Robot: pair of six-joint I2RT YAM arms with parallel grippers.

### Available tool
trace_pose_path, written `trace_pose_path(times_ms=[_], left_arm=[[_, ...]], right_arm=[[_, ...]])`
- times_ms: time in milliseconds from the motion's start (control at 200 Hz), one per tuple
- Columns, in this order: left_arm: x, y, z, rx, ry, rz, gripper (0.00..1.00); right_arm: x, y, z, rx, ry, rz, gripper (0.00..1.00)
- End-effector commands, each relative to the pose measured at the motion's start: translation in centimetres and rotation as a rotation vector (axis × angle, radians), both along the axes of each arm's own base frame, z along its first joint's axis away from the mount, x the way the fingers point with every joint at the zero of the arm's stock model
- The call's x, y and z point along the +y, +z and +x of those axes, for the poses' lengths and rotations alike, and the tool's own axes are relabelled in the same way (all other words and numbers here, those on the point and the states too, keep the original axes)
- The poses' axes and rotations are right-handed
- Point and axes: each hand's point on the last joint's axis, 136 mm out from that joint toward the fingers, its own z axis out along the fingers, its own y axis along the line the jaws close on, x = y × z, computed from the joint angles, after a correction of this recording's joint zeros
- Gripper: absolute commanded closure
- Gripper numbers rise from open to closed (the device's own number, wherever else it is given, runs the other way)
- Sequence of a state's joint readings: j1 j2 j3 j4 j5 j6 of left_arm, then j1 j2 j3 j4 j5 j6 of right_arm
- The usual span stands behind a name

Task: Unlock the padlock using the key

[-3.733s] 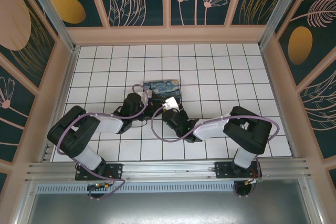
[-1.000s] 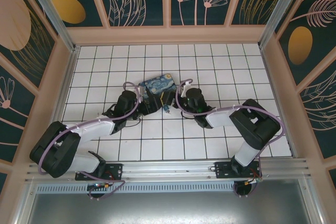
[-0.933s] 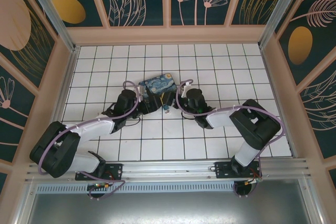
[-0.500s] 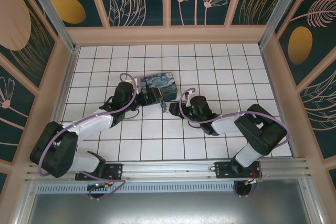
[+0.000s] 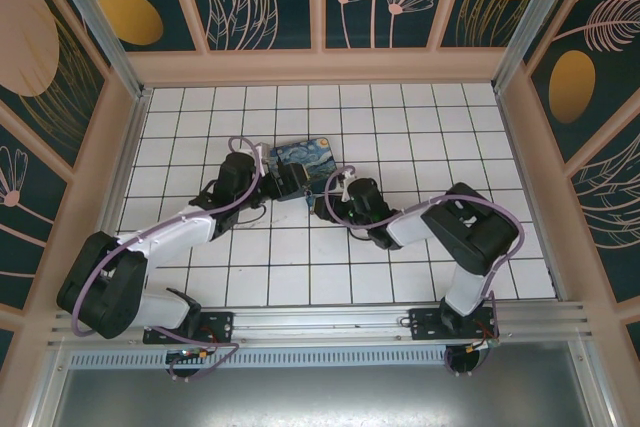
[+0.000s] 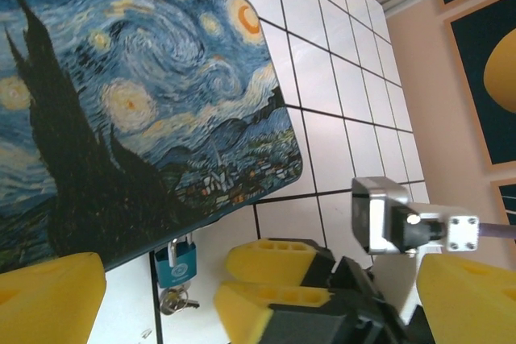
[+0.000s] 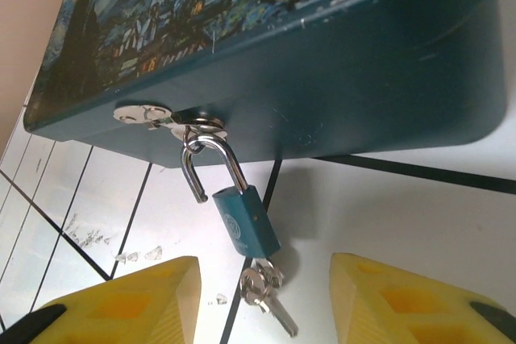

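As the right gripper (image 7: 262, 283) straddles the key (image 7: 278, 312), spread and empty, closing off-centre could knock the padlock (image 7: 246, 223) aside.

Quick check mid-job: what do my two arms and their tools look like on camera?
The left arm and right arm match: black joints, white link covers, and a lavender cable looping along each. The left tool and right tool are black with blocky yellow fingers.
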State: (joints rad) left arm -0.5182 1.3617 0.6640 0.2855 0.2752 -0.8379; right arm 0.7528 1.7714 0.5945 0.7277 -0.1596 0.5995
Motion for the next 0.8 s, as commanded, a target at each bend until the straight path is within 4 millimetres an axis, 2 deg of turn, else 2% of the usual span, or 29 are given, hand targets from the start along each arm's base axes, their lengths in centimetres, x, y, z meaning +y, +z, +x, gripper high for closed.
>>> trace_pose_path(times_ms=[0, 435, 796], left_arm=[[0.5, 2.0, 1.0, -0.046, 0.025, -0.002, 0.01], [0.6, 2.9, 1.8, -0.056, 0.036, -0.019, 0.01], [0.7, 3.0, 2.0, -0.054, 0.04, -0.032, 0.02]], right_arm=[[0.8, -0.3, 0.2, -0.012, 0.032, -0.023, 0.55], [2.3, -1.3, 0.4, 0.004, 0.076, -0.051, 0.61], [2.6, -2.2, 0.2, 0.02, 0.081, -0.062, 0.68]])
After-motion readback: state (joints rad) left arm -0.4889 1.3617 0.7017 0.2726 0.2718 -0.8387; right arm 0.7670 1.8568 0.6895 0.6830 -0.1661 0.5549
